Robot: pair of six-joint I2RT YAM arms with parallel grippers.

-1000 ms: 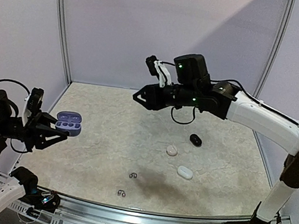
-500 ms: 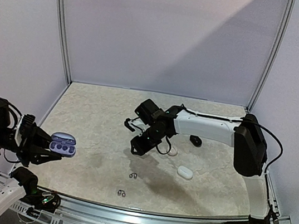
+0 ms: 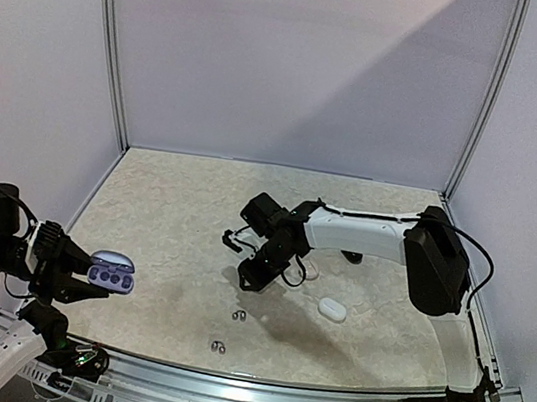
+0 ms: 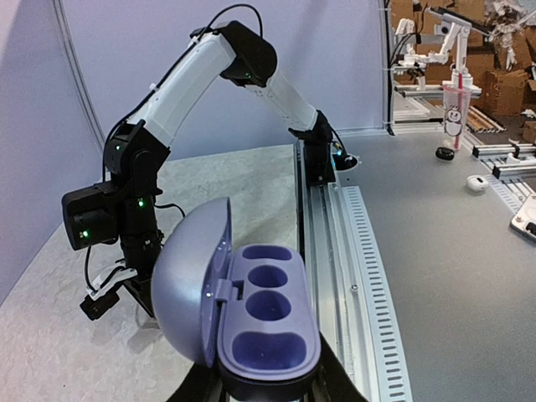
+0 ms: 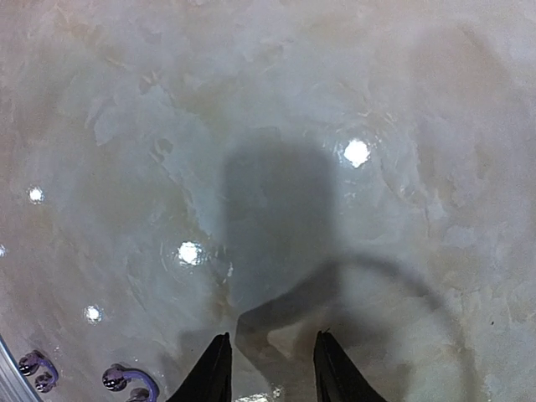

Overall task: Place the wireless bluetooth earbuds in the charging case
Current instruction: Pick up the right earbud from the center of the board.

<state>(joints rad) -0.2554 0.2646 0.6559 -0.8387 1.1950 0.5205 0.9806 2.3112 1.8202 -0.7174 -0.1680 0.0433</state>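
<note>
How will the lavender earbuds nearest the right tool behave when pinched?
The lavender earbuds look rounded and glossy, so they would probably slip or roll from a pinch. They are tiny beside the open right tool, so likely very light and easily flicked across the smooth table.

Bare tabletop (image 5: 276, 126) ahead of right end effector (image 5: 272, 339), earbuds (image 5: 126, 378) close beside it

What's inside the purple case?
Four hollows show in the open case, all empty. The lid's inside is turned away, so it cannot be seen.
</note>
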